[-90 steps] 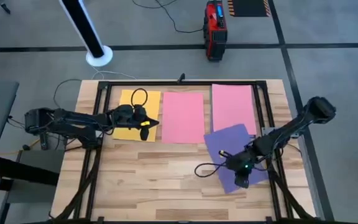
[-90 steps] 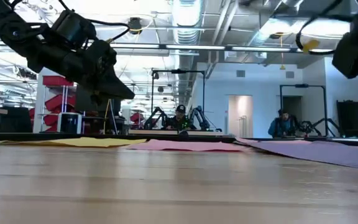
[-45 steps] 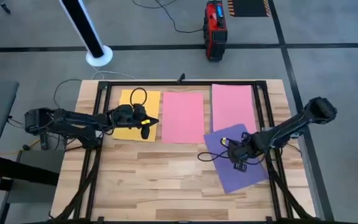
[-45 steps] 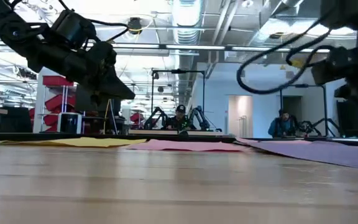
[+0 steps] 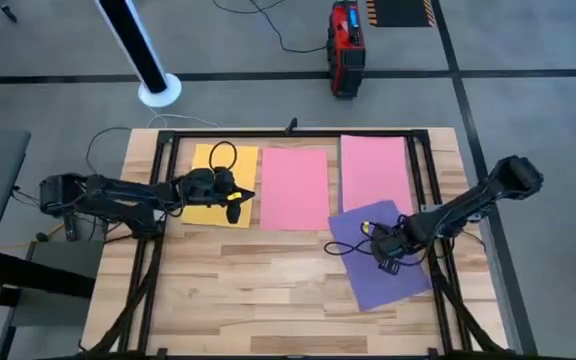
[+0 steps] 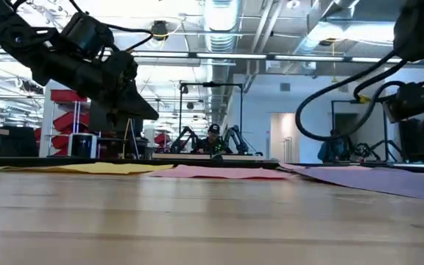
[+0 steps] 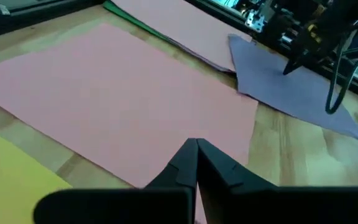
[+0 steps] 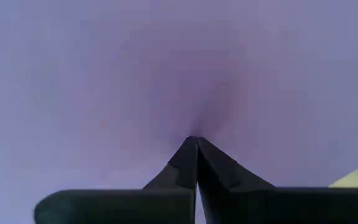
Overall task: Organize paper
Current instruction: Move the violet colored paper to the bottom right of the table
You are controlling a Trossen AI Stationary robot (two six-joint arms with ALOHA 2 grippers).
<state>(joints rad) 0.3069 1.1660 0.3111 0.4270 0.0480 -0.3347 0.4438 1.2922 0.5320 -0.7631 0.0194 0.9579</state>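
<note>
Several sheets of paper lie flat on the wooden table: a yellow sheet point(image 5: 218, 180), a pink sheet point(image 5: 295, 187), a second pink sheet point(image 5: 375, 170) and a tilted purple sheet point(image 5: 373, 280) that overlaps this second pink sheet's near corner. A green edge point(image 7: 124, 14) shows under the farther pink sheet. My left gripper point(image 5: 236, 207) hovers shut above the yellow sheet's near right corner, clear of the table in the low view point(image 6: 135, 110). Over the purple sheet, my right gripper point(image 5: 388, 262) is shut too. My right gripper sets its shut fingertips point(image 8: 190, 149) down on the purple sheet's middle part point(image 8: 194, 124), slanting from above; their shadow meets the tips there. The sheet lies flat on the table under them.
A black metal frame point(image 5: 288, 133) runs round the table's far and side edges. Bare wood point(image 5: 248, 290) fills the near half of the table. A cable loop point(image 5: 343, 247) hangs beside my right gripper. People sit at benches in the room beyond.
My right gripper has gone from the purple sheet's near end toward the table's far edge, to the sheet's middle; most of that travel came early on. The purple sheet lies where it did. My left gripper has kept still.
</note>
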